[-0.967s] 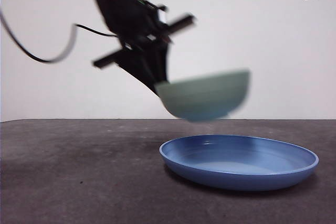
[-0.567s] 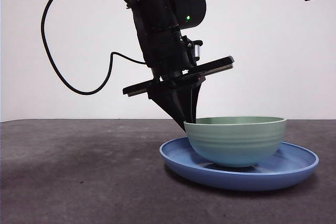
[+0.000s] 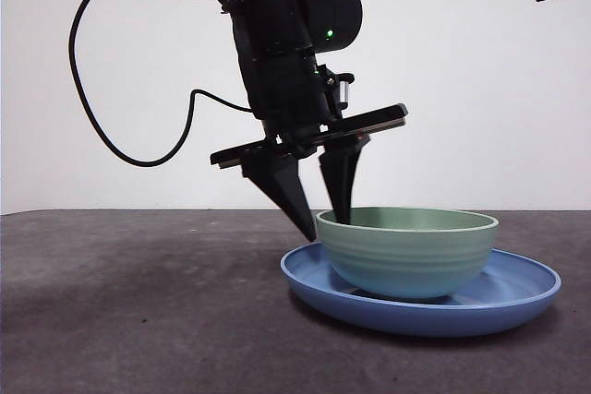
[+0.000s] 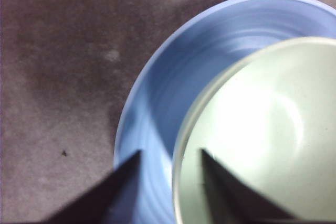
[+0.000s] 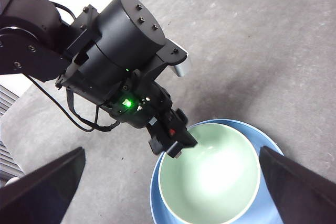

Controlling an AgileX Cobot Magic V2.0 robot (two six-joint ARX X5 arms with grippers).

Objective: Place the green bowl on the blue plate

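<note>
I have the pale mint-green ribbed bowl (image 3: 407, 251) sitting inside the wide glossy blue plate (image 3: 517, 297), toward its left side, on the dark tabletop (image 3: 138, 320). My left tool (image 3: 325, 219) hangs over the bowl's left rim with its jaws apart, one outside the wall over the plate, one just inside the rim, neither clearly pressing it. The bowl lies directly below and right of the tool, so I judge a straight lift clears it. My right tool (image 5: 173, 192) waits high above, jaws wide.
</note>
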